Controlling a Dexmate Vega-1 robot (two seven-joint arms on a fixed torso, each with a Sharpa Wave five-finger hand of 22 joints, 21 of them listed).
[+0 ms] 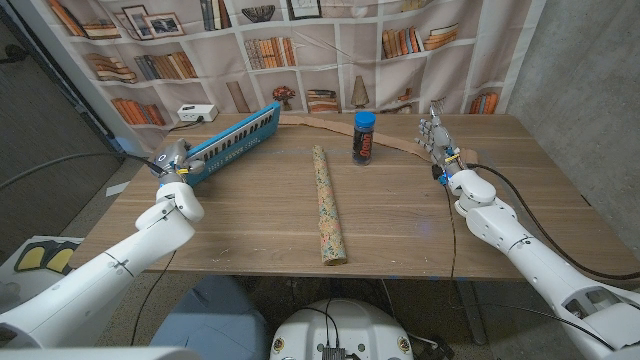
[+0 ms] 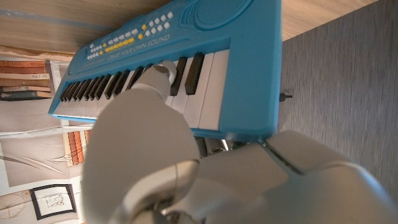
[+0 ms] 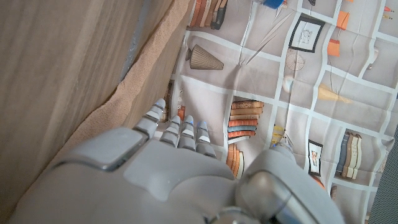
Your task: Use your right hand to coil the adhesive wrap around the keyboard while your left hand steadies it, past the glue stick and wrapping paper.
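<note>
Right hand (image 3: 168, 174), fingers (image 3: 186, 127) above tan adhesive wrap (image 3: 149, 74) beside wooden table (image 3: 56, 68), bookshelf backdrop (image 3: 298, 81) beyond

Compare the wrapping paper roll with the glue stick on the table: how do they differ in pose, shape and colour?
The wrapping paper lies flat, while the glue stick stands upright. The wrapping paper is a long, thin, tan patterned roll; the glue stick is short, dark and blue-capped. Both are cylinders resting free mid-table, touched by neither hand.

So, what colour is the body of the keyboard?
Bright blue keyboard, with black and white keys; the left wrist view shows it best.
</note>
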